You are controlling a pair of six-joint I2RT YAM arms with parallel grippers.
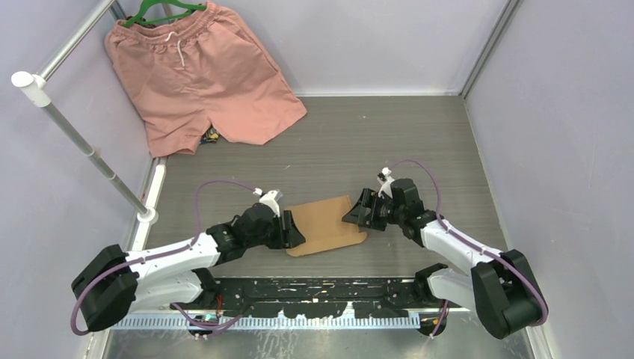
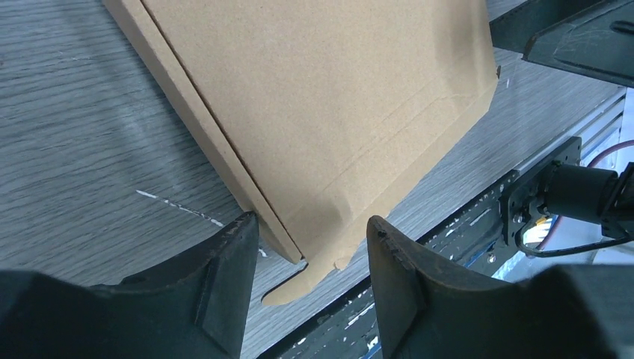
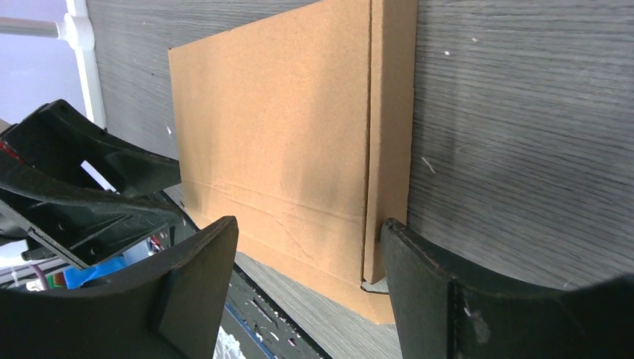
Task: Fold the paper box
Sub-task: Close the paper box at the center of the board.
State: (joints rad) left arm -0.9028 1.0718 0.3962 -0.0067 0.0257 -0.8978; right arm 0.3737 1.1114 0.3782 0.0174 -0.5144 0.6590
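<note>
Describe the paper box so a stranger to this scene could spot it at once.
Look at the grey table, near its front edge. Between the left hand and the right hand lies the paper box: flat, plain brown cardboard, unlike the salmon-pink shorts at the far left corner.

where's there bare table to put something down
Bare: the wide strip between the shorts and the box, and the far right corner past the right gripper. Crowded: around the box, with the left gripper and right gripper at its ends.
</note>
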